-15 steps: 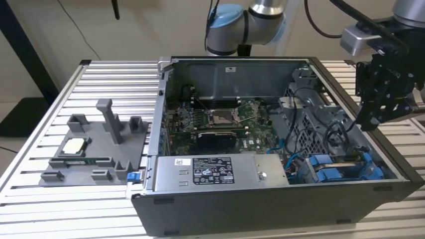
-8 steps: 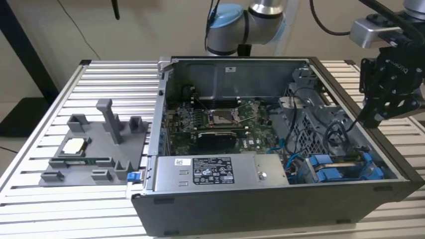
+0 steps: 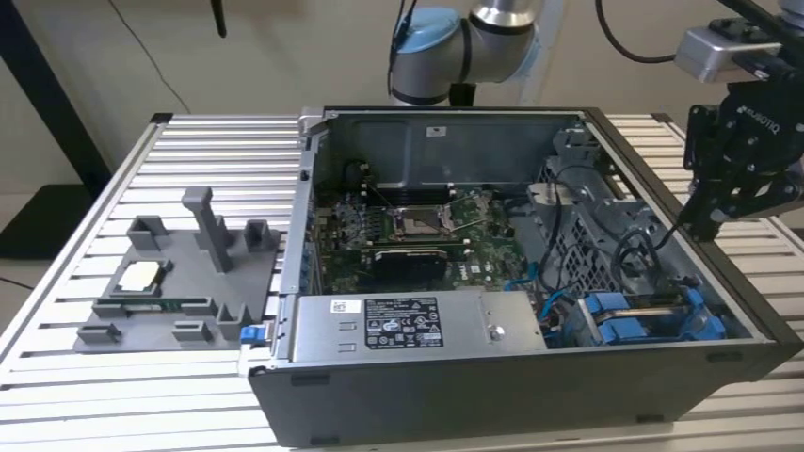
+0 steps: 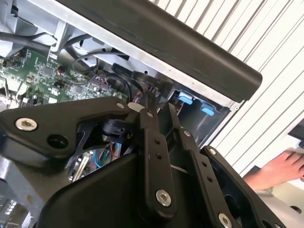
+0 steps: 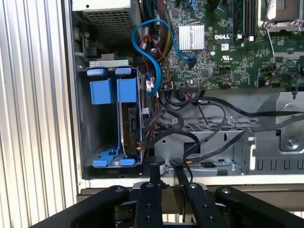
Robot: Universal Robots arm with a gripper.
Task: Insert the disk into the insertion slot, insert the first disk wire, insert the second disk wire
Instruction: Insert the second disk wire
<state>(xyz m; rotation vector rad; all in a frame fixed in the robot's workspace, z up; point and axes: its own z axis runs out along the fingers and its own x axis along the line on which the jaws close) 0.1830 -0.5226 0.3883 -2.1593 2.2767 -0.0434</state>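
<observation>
The ribbed aluminium slatted surface (image 3: 75,367) carries everything; on it lies the open dark grey metal computer case (image 3: 503,395), side panel off, just below and beside the black two-fingered end effector (image 3: 699,229), which hangs over the case's edge on the exterior view's right. Its fingers are drawn together with only a thin gap, clamped on a thin black cable; in the first wrist view the end effector (image 5: 164,167) sits at the case rim.

Inside, the green motherboard (image 3: 421,231) lies farther from the end effector. The grey power-supply box with a white printed label (image 3: 415,325) sits along the near wall; its print is too small to read.

The grey rectangular insertion slot (image 5: 85,142) is near the end effector, and the silver-grey disk in its bright blue plastic carrier (image 5: 124,128) is seated in it, edge-on. Black cable bundles (image 5: 190,128) and a looping blue data cable (image 5: 152,35) cross between the end effector and the motherboard.

A grey plastic fixture tray (image 3: 176,282) rests well apart. A person's hand (image 4: 278,171) rests beyond the case.
</observation>
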